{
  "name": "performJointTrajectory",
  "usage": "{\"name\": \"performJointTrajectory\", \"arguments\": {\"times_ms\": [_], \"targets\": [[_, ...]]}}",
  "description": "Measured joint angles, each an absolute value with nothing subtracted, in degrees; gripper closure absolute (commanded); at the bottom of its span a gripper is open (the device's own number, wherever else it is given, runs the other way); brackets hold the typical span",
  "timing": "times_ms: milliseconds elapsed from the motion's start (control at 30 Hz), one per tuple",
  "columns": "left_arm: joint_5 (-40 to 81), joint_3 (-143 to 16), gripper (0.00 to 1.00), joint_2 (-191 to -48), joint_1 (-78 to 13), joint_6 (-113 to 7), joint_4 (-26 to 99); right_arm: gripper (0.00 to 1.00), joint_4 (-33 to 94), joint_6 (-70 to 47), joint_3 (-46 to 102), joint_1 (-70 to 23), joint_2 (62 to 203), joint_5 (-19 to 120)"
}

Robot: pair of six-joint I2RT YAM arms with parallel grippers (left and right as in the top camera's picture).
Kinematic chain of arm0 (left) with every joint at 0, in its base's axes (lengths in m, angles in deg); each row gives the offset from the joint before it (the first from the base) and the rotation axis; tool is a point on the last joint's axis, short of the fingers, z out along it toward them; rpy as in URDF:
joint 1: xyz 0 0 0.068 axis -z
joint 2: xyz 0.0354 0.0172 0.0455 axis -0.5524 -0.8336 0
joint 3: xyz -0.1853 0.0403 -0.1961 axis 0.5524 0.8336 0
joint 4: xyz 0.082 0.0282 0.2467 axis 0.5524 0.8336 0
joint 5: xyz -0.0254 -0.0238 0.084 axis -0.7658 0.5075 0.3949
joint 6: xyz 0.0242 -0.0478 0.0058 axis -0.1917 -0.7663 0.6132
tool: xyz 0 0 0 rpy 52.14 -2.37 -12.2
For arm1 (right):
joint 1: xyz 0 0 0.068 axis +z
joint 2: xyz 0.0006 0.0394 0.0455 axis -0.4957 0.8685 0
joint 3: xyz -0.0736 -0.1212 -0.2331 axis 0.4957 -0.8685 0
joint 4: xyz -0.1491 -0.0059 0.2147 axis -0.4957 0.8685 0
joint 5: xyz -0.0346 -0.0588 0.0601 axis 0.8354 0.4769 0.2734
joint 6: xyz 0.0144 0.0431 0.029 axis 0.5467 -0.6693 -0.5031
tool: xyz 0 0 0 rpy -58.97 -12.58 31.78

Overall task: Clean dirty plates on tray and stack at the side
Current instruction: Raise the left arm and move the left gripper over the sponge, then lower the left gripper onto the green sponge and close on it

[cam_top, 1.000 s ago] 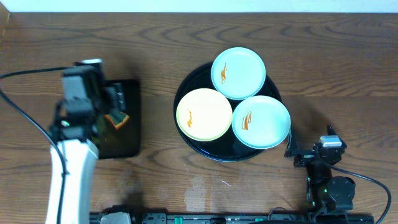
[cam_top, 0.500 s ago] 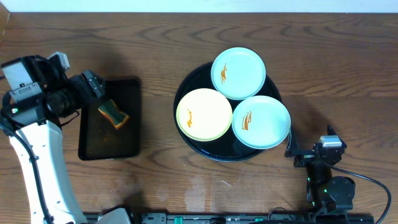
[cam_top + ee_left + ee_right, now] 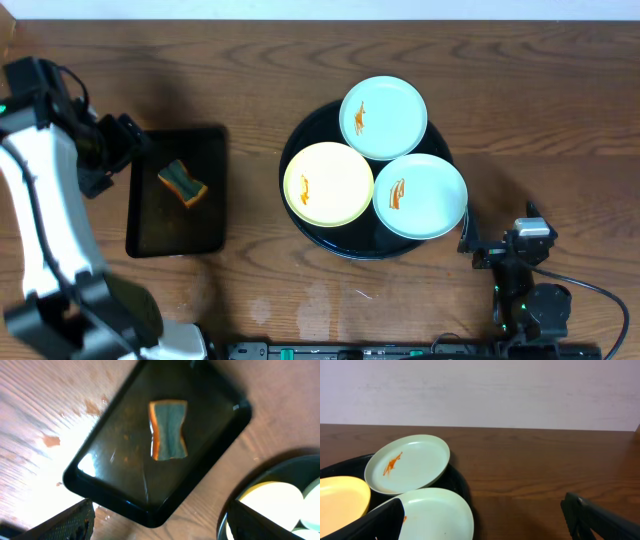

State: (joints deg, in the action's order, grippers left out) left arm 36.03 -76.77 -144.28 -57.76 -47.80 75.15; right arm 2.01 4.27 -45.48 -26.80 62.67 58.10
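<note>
Left gripper (image 3: 120,148), fingers spread, hangs near the sponge (image 3: 182,183) in the rectangular tray (image 3: 160,230) — best to centre over its narrow waist before closing. Three smeared plates (image 3: 328,183) sit on the round black tray (image 3: 291,150); the right gripper (image 3: 497,245) is spread too.

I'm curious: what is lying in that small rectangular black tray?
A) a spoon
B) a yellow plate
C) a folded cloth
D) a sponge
D: a sponge with an orange edge lies alone in the rectangular black tray, seen both from overhead and from the left wrist camera.
</note>
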Motion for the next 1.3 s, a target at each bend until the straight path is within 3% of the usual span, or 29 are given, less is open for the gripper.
{"name": "performJointTrajectory", "arguments": {"times_ms": [400, 767, 800, 833, 1300], "targets": [[28.7, -76.8, 0.14, -154.2, -56.7, -54.3, 71.8, 0.01, 2.0, 4.3, -45.5, -26.8, 62.7, 58.1], [40.7, -76.7, 0.14, -160.5, -48.5, -60.8, 70.4, 0.01, 2.0, 4.3, -45.5, -26.8, 62.7, 58.1], [42.0, -76.7, 0.14, -160.8, -48.0, -61.7, 70.0, 0.01, 2.0, 4.3, -45.5, -26.8, 62.7, 58.1], [43.1, -76.7, 0.0, -160.9, -47.8, -62.3, 69.5, 0.01, 2.0, 4.3, -45.5, -26.8, 62.7, 58.1], [43.1, -67.4, 0.0, -161.0, -48.1, -61.8, 59.1, 0.01, 2.0, 4.3, -45.5, -26.8, 62.6, 58.1]]}}
